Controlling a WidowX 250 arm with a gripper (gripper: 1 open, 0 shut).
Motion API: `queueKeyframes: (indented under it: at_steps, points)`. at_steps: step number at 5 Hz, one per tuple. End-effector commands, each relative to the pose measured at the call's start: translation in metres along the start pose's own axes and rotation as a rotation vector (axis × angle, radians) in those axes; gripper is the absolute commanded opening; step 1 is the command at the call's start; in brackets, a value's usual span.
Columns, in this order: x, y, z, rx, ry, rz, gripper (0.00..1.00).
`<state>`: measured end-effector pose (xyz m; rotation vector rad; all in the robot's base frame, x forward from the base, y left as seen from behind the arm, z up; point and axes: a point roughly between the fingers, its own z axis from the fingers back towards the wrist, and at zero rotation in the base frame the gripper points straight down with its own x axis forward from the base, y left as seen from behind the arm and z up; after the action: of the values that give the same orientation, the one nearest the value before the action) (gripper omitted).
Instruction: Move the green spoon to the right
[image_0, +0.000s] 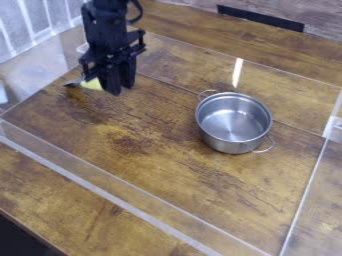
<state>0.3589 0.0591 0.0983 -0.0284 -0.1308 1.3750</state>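
Note:
The green spoon (88, 87) is a small yellow-green piece that sticks out to the left from between the fingers of my gripper (112, 89). The gripper points straight down at the table's left side, its dark fingers closed around the spoon. The spoon hangs a little above the wooden tabletop, and most of it is hidden behind the fingers.
A steel pot (234, 121) stands right of centre, open side up. A thin pale streak of glare lies just behind it. Low clear plastic walls (160, 215) fence the work area at the front, left and right.

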Motion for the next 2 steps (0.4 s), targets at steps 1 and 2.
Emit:
queueKeyframes:
  at_steps: [1,2]
  points:
    - [-0.006,-0.006,0.049,-0.107,-0.039,-0.055,0.0]
    - [-0.008,-0.013,0.065,-0.103,-0.063,-0.018,0.0]
